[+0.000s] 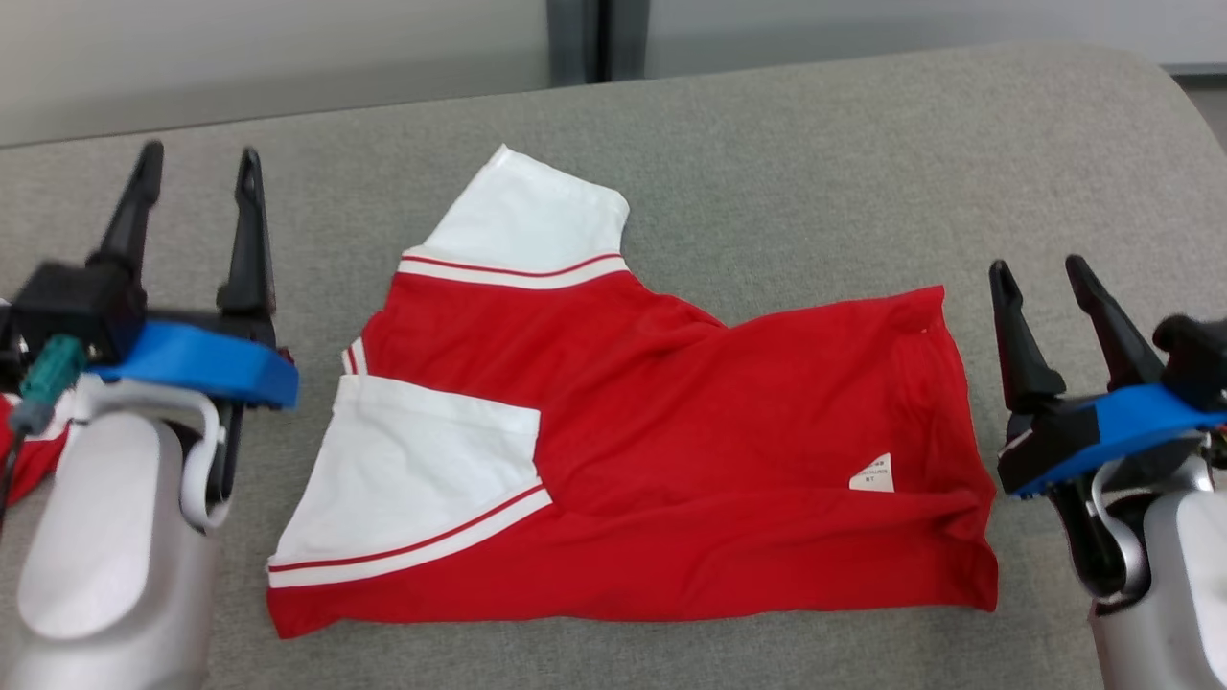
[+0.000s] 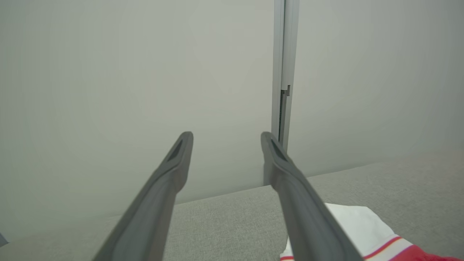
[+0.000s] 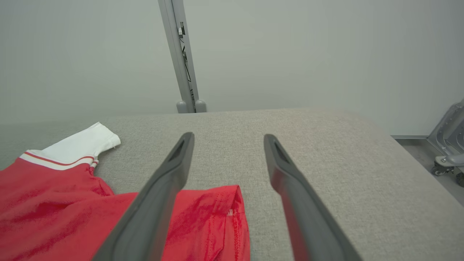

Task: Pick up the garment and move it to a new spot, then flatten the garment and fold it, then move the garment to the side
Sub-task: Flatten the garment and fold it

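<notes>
On the grey table (image 1: pixel 815 144), head view: garment (image 1: pixel 652 460) lies mid-table, partly folded, between left gripper (image 1: pixel 201 153) and right gripper (image 1: pixel 1037 265), both jaws apart, empty. Left wrist view: white sleeve (image 2: pixel 359 224) just beside the jaws. Right wrist view: red hem (image 3: pixel 210 217) close below. Likely mid-fold; next move calls for pinching an edge.

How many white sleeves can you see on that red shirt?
2. The far sleeve sticks out at the top of the shirt; the near sleeve lies folded over its red cloth at lower left. No other seems hidden.
</notes>
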`<state>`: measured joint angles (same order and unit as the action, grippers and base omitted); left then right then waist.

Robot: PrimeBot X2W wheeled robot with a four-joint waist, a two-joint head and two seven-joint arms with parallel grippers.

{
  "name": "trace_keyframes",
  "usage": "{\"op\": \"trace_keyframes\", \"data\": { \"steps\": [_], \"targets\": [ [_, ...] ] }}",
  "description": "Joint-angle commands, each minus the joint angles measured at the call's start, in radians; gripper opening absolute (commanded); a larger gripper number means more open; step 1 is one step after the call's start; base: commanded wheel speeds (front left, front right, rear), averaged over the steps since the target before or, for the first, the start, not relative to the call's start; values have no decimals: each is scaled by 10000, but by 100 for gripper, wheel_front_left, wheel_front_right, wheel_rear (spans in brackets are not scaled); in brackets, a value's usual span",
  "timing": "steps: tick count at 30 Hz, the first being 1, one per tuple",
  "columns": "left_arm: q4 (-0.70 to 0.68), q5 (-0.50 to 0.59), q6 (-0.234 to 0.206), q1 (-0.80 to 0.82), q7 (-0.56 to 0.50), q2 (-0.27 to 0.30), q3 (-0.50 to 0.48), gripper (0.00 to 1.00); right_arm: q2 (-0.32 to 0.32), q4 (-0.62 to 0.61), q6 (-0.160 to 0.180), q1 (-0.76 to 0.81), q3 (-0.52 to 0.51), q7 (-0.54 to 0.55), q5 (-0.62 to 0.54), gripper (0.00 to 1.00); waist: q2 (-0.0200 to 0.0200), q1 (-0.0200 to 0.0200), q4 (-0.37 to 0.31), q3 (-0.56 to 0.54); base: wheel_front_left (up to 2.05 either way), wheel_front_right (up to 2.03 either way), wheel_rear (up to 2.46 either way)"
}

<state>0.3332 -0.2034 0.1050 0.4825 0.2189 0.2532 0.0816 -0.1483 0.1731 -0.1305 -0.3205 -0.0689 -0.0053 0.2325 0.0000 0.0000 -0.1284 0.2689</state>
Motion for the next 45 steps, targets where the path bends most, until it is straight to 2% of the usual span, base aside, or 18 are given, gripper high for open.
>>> {"op": "trace_keyframes", "data": {
  "steps": [1,5,8,9,19,28,39,40,41,42,45],
  "targets": [
    [128,-12,48,378,-115,103,93,100,-84,15,-5,-259,77,137,85,100,0,0,-15,152,0,0,0],
    [1148,-289,227,2532,-1169,572,782,100,-274,159,-5,-1234,681,875,312,100,0,0,-416,906,0,0,0],
    [1552,-379,265,3235,-1538,732,1207,100,-297,268,-5,-1520,897,1068,411,100,0,0,-579,1159,0,0,0],
    [1913,-622,267,3843,-1941,848,1849,100,-293,361,-5,-1769,1115,1176,521,100,0,0,-740,1394,0,0,0],
    [3336,-2535,251,6262,-3586,1840,5095,100,-217,886,-5,-2634,1975,1004,993,100,0,0,-1522,2475,0,0,0],
    [4263,-4088,251,7208,-4756,2332,6985,100,-122,1258,-5,-3203,2590,656,1333,100,0,0,-2213,3021,0,0,0],
    [5201,-5552,250,7322,-5903,2473,8229,100,-216,1565,-5,-3601,2947,419,1559,100,0,0,-2562,3264,0,0,0],
    [5192,-5710,251,7295,-5987,2475,8330,87,-230,1590,-5,-3596,2969,423,1568,100,0,0,-2568,3259,0,0,0],
    [5168,-5832,256,7315,-5981,2480,8401,36,-255,1613,-5,-3606,2982,445,1586,100,0,0,-2561,3244,0,0,0],
    [5139,-5875,256,7374,-5907,2502,8478,0,-288,1631,-5,-3623,3003,491,1614,100,0,0,-2549,3218,0,0,0],
    [5130,-5986,249,7534,-5613,2591,8710,0,-382,1699,-5,-3696,3161,768,1784,100,0,0,-2493,3098,0,0,0]
  ]
}}
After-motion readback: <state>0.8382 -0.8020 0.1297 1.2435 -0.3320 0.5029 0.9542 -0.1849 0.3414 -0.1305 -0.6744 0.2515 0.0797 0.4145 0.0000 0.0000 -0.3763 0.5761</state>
